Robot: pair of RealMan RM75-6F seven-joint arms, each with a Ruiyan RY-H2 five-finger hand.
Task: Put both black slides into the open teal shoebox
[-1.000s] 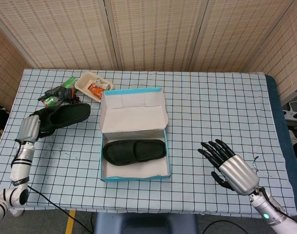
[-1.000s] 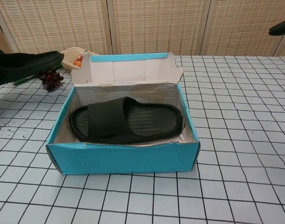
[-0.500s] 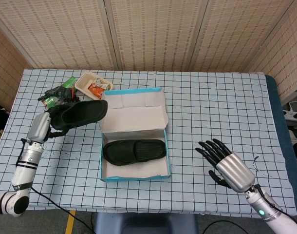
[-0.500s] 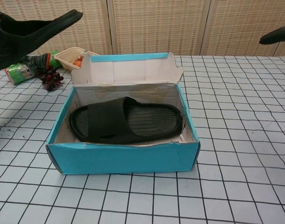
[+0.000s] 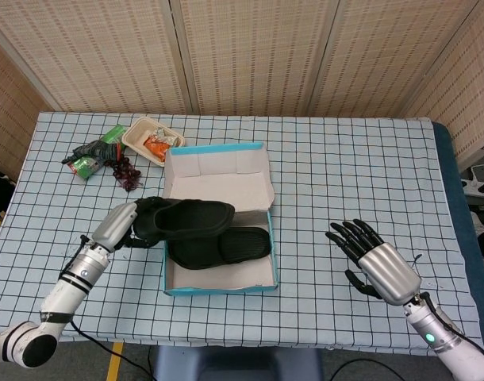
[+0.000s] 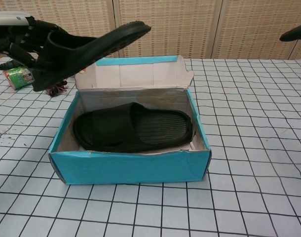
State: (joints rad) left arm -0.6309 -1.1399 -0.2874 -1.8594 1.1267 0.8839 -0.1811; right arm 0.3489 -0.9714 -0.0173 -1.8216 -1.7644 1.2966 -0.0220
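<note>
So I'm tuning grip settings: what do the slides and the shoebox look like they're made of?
The held slide in the left robot hand and the slide in the box look like matte black foam or soft rubber: moulded in one piece, ribbed footbed, no shine. The shoebox looks like cardboard: teal outside, plain pale inside, folded flaps with creased edges.
</note>
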